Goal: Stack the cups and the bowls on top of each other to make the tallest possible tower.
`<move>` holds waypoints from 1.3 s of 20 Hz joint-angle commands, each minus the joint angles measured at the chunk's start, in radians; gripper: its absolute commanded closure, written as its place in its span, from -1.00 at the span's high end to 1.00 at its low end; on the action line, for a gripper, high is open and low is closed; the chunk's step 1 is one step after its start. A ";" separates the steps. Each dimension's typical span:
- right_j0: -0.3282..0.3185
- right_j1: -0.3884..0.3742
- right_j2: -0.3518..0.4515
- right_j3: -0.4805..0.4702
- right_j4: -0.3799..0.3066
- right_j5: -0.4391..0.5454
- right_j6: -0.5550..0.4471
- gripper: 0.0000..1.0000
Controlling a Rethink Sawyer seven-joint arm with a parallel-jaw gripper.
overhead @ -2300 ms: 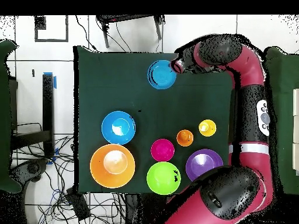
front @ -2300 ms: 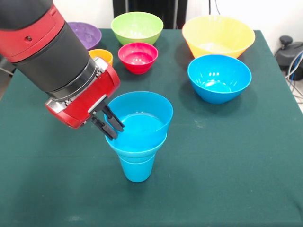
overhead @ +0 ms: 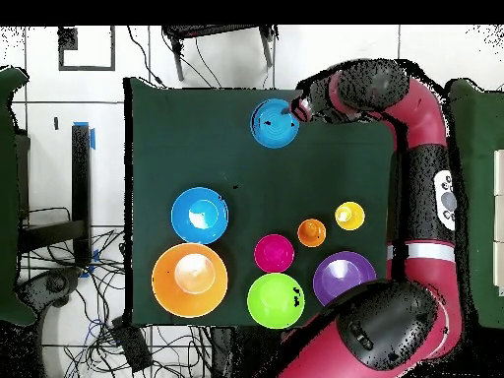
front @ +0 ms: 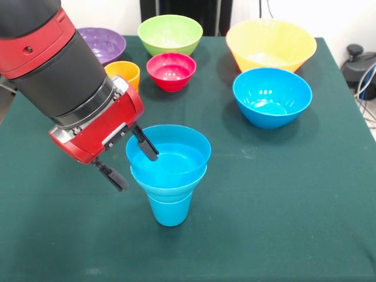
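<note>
The tower (front: 169, 182) stands near the table's front: a blue cup (front: 169, 212) as base with two blue bowls nested on it, the top blue bowl (front: 182, 157) sitting level. My gripper (front: 136, 170) is open at the top bowl's left rim, with one finger inside the bowl and one outside, straddling the rim. In the overhead view the tower (overhead: 271, 125) is at the table's top edge with the gripper (overhead: 292, 110) beside it. The orange cup (front: 124, 71) stands behind my arm. The yellow cup (overhead: 349, 216) shows only in the overhead view.
Loose bowls stand at the back: purple (front: 106, 42), green (front: 170, 34), red (front: 171, 71), the large yellow-orange bowl (front: 271, 44) and a blue bowl (front: 271, 97). My arm covers the table's left side. A black object (front: 358, 64) sits off the right edge.
My gripper has opened and let go of the top blue bowl's rim. The bowl, tilted before, has settled level on the stack. The wrist has shifted a little to the left.
</note>
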 commanded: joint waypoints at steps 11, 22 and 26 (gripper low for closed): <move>0.048 -0.071 -0.057 0.029 0.056 0.012 0.159 1.00; 0.056 -0.238 -0.074 0.015 0.095 0.025 0.188 1.00; 0.028 -0.309 -0.083 0.097 0.106 -0.021 0.188 1.00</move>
